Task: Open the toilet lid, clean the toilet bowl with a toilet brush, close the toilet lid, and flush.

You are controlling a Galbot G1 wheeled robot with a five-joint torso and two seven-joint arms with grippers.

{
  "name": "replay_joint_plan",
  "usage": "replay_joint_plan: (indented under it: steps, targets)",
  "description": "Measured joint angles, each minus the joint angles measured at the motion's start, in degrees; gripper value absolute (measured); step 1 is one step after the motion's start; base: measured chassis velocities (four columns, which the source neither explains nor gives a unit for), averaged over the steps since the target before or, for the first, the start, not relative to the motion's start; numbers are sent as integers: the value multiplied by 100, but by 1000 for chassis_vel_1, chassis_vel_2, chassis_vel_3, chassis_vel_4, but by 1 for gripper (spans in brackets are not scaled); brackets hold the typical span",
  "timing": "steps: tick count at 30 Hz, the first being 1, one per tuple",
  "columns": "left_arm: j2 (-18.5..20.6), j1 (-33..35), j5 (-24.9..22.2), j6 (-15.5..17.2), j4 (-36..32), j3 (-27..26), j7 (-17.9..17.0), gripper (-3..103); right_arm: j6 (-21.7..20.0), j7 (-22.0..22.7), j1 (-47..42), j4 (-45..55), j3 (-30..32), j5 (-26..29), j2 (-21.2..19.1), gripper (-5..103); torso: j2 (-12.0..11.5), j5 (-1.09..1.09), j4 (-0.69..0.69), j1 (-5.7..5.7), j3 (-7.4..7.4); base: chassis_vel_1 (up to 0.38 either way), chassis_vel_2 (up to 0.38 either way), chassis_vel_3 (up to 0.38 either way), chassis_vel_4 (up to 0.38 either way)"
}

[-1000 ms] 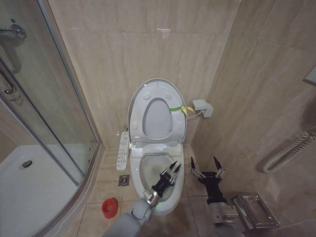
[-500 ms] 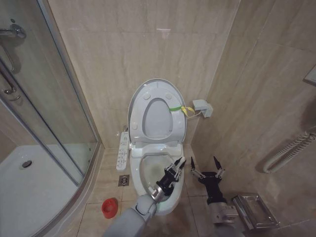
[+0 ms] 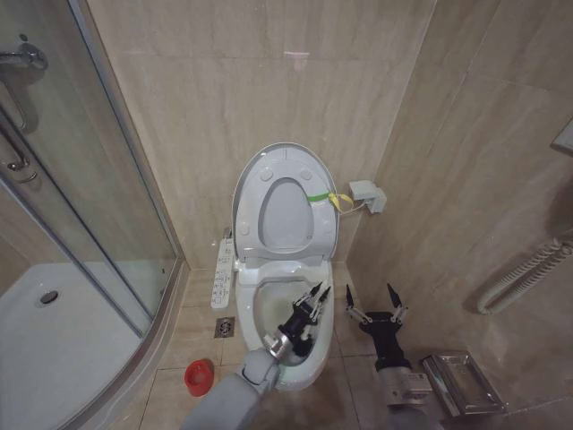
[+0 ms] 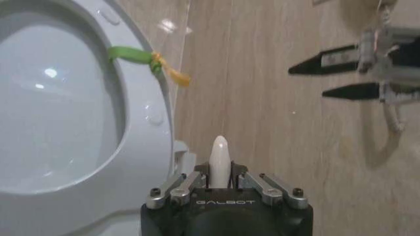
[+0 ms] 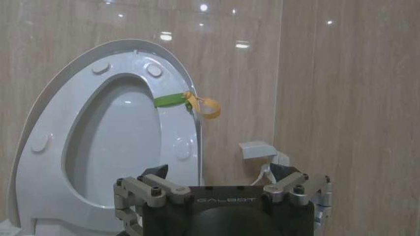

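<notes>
The toilet lid (image 3: 285, 213) stands raised against the wall, with the ring seat (image 3: 253, 202) folded up in front of it. Below them the toilet bowl (image 3: 267, 288) lies open. My left gripper (image 3: 312, 303) hangs over the right half of the bowl. It is shut on the toilet brush, whose white handle tip (image 4: 220, 150) pokes out between the fingers in the left wrist view; the bristle head is hidden. My right gripper (image 3: 372, 303) waits open beside the bowl's right side, fingers spread, facing the lid (image 5: 115, 142).
A small red cup (image 3: 199, 377) sits on the floor left of the toilet, near a floor drain (image 3: 224, 327). A long control panel (image 3: 222, 273) hangs at the toilet's left. The glass shower enclosure (image 3: 89, 224) fills the left; a metal rack (image 3: 457, 381) lies at the lower right.
My left gripper swung a little to the right over the bowl, then back, still holding the brush. The right arm has not moved.
</notes>
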Motion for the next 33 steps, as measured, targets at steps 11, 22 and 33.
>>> replay_joint_plan:
  steps: [11,22,33]
  targets:
    - [23,147,74,-243,627,-372,35,22,0,0,0,0,0,0,0,100,0,-1,1,0,0,0,0,0,0]
    - [404,471,640,-182,-169,-941,-378,22,0,-1,0,0,0,0,0,100,0,0,2,0,1,0,0,0,0]
    - [782,1106,1102,488,-1952,-1381,-1113,22,0,0,0,0,0,0,0,100,0,0,1,0,0,0,0,0,0]
